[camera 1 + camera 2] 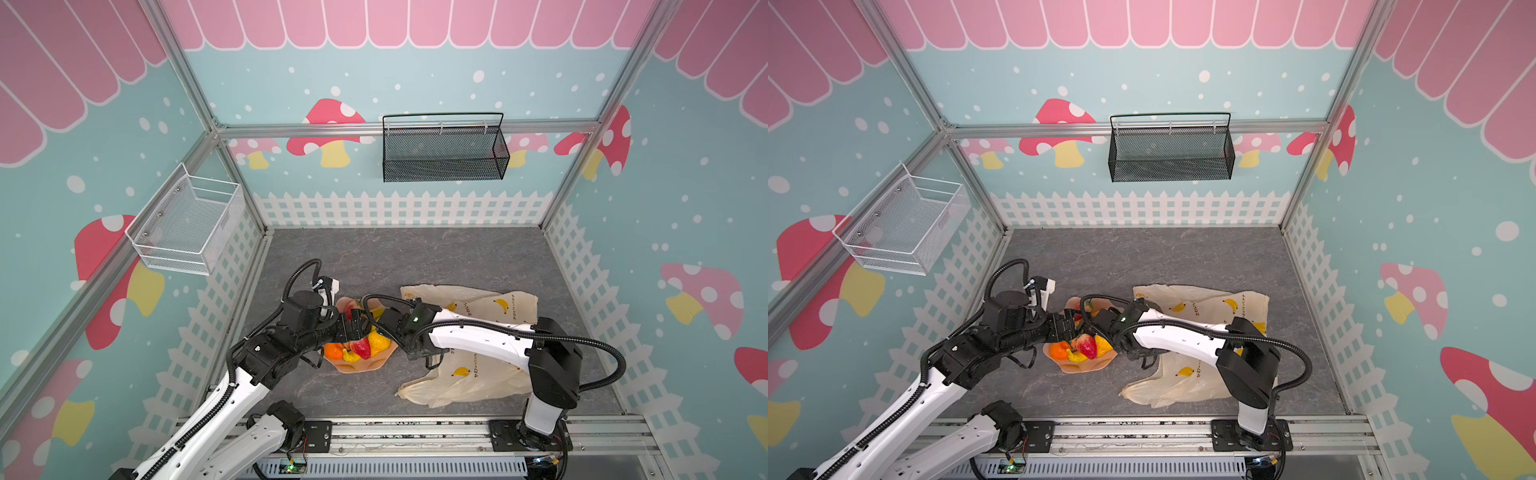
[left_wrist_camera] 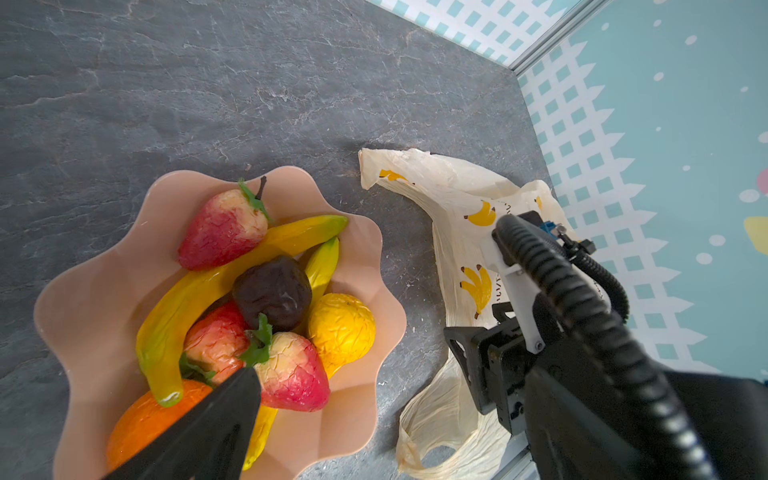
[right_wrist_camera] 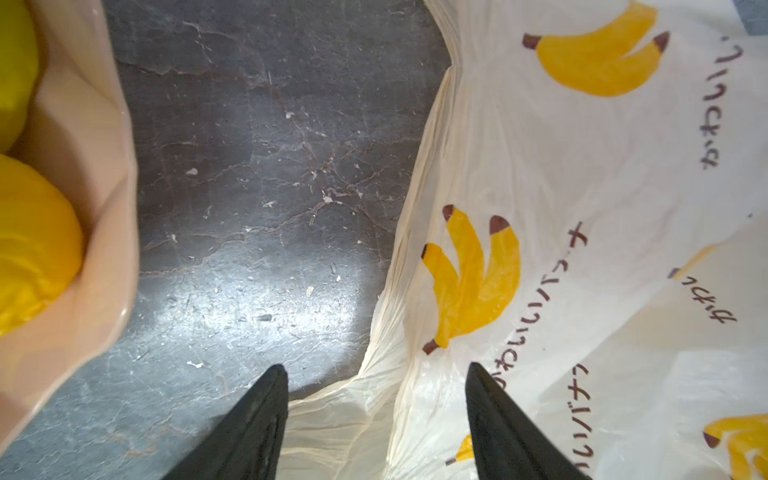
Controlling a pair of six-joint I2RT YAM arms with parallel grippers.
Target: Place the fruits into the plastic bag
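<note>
All the fruits (image 2: 232, 274) sit in a pile on the wavy peach plate (image 2: 87, 291), and none is in the plastic bag (image 1: 478, 305) yet. The bag lies flat on the gray bench (image 2: 208, 83), just beside the plate.

The right tool (image 3: 376, 368) hangs low over the bag's edge nearest the plate. Its two black fingers (image 3: 249, 424) stand apart, with a bunched fold of bag between them, not pinched yet. The left tool (image 1: 357, 329) hovers right over the fruit pile. It is wide apart and holds nothing.

I think the step now is to open the bag. To do it well, the right tool should come down and pinch only the top layer of the thin bag, then lift it gently so a gap opens. If it grabs both layers, the mouth will not open. The left tool should wait, then take one fruit off the top, like the dark brown one (image 2: 272, 291), so the pile does not roll off the plate.
</note>
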